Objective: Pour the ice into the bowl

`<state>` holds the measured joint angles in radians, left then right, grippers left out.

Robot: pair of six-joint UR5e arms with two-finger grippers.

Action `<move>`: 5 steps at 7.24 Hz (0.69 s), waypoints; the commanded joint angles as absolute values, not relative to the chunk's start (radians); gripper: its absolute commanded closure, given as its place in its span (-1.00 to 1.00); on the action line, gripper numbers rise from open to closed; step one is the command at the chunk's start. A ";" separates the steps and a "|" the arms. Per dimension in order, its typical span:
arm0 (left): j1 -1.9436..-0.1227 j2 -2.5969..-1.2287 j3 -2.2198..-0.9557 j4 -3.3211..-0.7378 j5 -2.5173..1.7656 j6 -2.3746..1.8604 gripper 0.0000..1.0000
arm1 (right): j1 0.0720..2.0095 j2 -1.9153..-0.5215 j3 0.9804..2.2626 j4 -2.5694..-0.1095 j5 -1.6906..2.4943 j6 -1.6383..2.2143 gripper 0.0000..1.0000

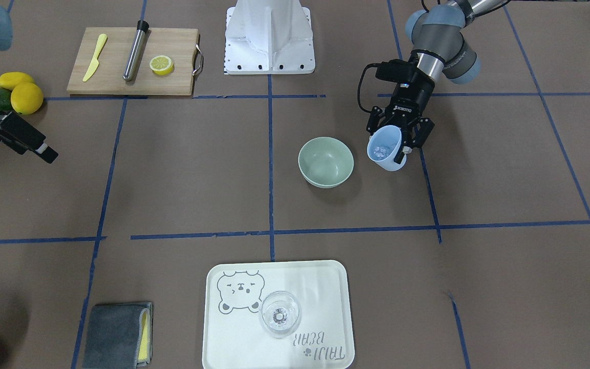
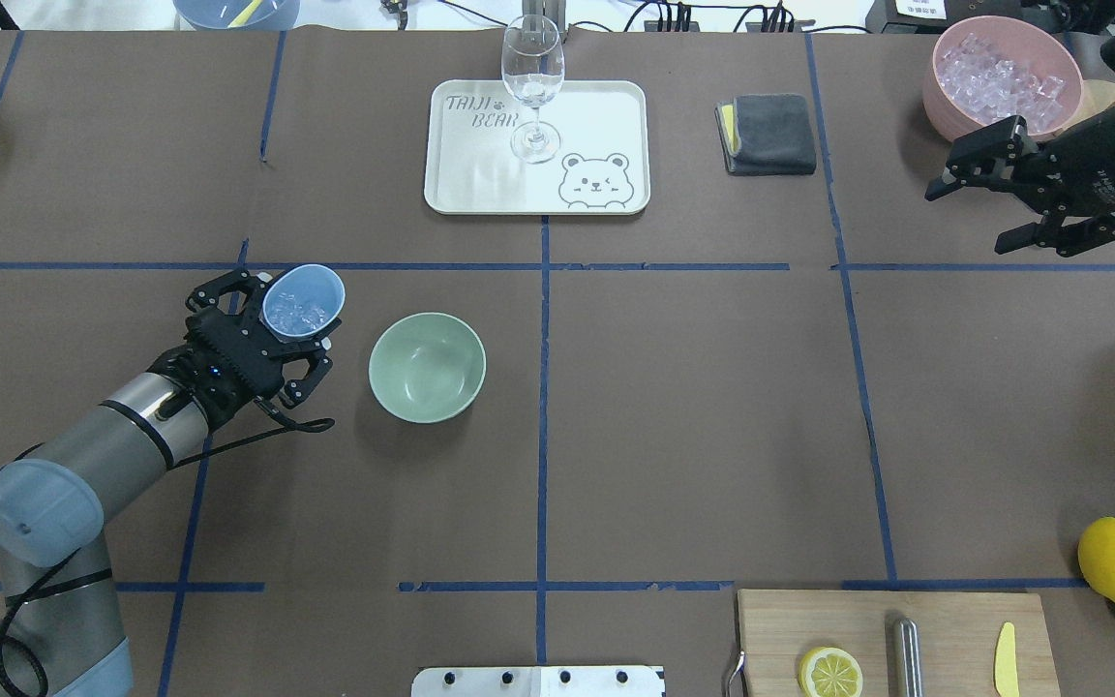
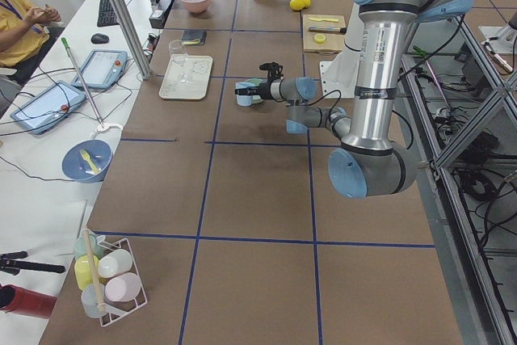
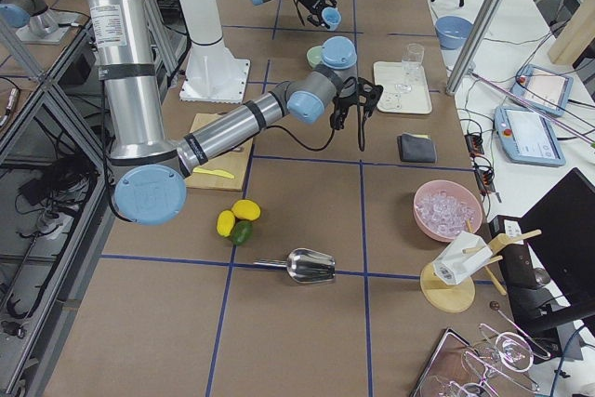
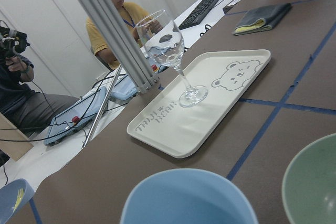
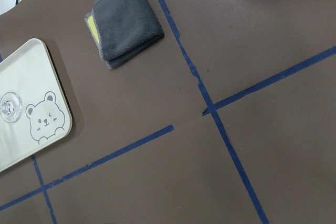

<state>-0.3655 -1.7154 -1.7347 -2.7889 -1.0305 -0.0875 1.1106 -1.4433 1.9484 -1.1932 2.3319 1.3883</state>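
The pour is not yet made. The blue cup [image 2: 303,300], with the ice [image 2: 294,314] seen inside it, is gripped by the left pincer [image 2: 277,324], whose jaws are closed against its sides. The cup is held at middle left of the overhead view, just beside the bowl [image 2: 427,367] but not over it. The bowl stands on the table [image 2: 693,407] and is seen empty. The right pincer [image 2: 966,218] is spread wide with nothing in it at upper right, near the pink container [image 2: 940,97] of more ice. What is left, it is judged, is for the cup to be carried over the bowl's rim and tipped.
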 commanded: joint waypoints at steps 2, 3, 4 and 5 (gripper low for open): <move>-0.293 -1.839 -1.726 -2.622 -0.870 0.331 1.00 | 1.111 -1.454 1.950 -1.192 2.333 1.388 -1.00; -0.290 -1.848 -1.724 -2.564 -0.853 0.398 1.00 | 1.111 -1.457 1.950 -1.190 2.332 1.388 -1.00; -0.291 -1.859 -1.747 -2.460 -0.847 0.450 1.00 | 1.112 -1.466 1.953 -1.189 2.333 1.388 -1.00; -0.287 -1.859 -1.755 -2.442 -0.807 0.579 1.00 | 1.112 -1.468 1.953 -1.190 2.330 1.388 -1.00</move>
<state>-0.2910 -1.8520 -1.7420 -2.4973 -0.8432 0.4494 1.1116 -1.4633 1.9517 -1.1899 2.3322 1.3882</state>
